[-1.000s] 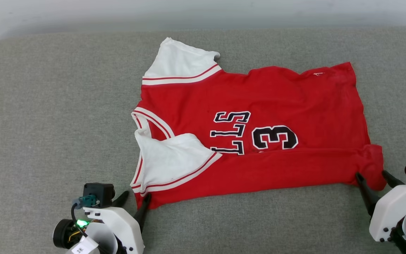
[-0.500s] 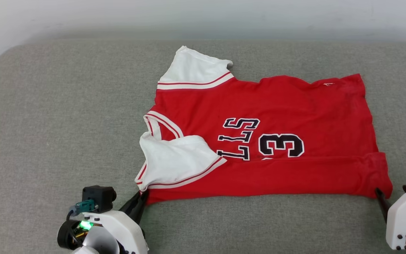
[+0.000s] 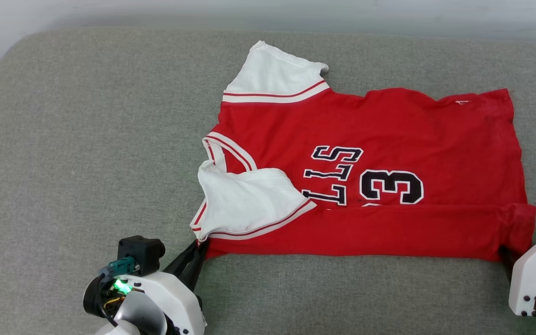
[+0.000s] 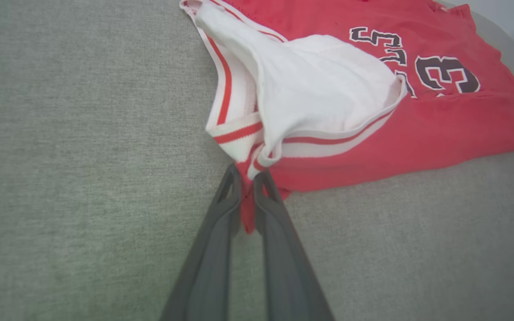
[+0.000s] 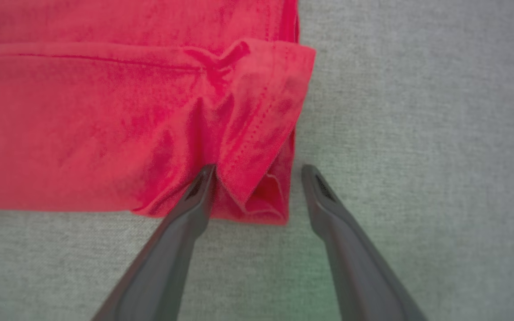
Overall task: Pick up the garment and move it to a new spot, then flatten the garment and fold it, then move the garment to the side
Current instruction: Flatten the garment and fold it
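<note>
The shirt (image 3: 389,139) is lying sideways on the grey cushion (image 3: 86,139), collar to the left and hem to the right, with its near edge already folded over onto the front. The left gripper (image 4: 248,178) is pinched almost closed on a bit of red cloth at the near-left corner, just under the near sleeve (image 3: 249,200). The right gripper (image 5: 259,169) is spread wide around the near-right hem corner. One finger is against the bunched fold and the other is over bare cushion.

It's thin, floppy, light cloth, so I'd guess it sags and the loose sleeve flops around once lifted. It's not fragile. Grab both layers right at the two near corners and keep it taut between them.
</note>
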Motion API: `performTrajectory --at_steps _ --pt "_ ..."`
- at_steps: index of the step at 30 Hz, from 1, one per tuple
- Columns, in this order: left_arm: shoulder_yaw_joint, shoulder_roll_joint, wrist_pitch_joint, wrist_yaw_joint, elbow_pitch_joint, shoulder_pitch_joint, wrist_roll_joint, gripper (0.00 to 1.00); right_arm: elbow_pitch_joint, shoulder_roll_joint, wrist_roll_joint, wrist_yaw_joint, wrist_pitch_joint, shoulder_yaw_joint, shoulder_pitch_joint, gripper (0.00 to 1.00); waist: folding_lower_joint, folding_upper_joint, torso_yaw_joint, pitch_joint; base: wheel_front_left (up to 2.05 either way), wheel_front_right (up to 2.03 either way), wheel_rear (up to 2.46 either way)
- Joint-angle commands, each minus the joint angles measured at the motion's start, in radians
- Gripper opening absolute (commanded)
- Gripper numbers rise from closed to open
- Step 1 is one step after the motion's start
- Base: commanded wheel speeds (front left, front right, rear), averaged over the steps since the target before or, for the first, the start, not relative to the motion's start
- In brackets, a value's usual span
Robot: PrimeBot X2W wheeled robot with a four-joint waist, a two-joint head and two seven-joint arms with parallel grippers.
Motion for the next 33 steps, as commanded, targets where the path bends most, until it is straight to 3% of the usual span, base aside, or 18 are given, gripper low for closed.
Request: performTrajectory --at_steps 1,2,3,15,26,33 --pt "-0.006 0.009 0.006 0.000 -0.002 -0.011 0.010 0.00 0.033 0.009 0.000 -0.001 0.012 0.007 0.001 0.70 0.0000 0.0000 0.005 0.005 0.00 0.00 0.00" --pt "-0.010 0.012 0.011 -0.001 -0.001 -0.012 0.013 0.00 0.047 0.008 0.000 -0.001 0.014 0.006 0.000 0.44 0.0000 0.0000 0.006 0.008 0.00 0.00 0.00" --pt "-0.011 0.012 0.013 -0.002 -0.002 -0.014 0.012 0.00 0.059 0.012 0.004 -0.001 0.018 0.005 -0.002 0.00 0.0000 0.0000 0.007 0.010 0.00 0.00 0.00" --pt "-0.016 0.050 0.049 0.010 0.016 0.018 0.000 0.00 0.069 -0.005 0.068 -0.001 0.018 -0.004 -0.012 0.00 0.0000 0.0000 -0.013 -0.047 0.00 0.00 0.00" --pt "-0.024 0.109 0.101 0.034 -0.024 0.169 -0.069 0.00 -0.107 -0.055 0.147 -0.001 0.195 -0.020 0.153 0.00 0.0000 0.0000 -0.029 -0.141 0.00 0.00 0.00" --pt "-0.047 0.097 0.121 0.029 -0.042 0.201 -0.084 0.00 -0.151 -0.018 0.157 -0.001 0.222 -0.040 0.245 0.00 0.0000 0.0000 -0.035 -0.142 0.00 0.00 0.00"
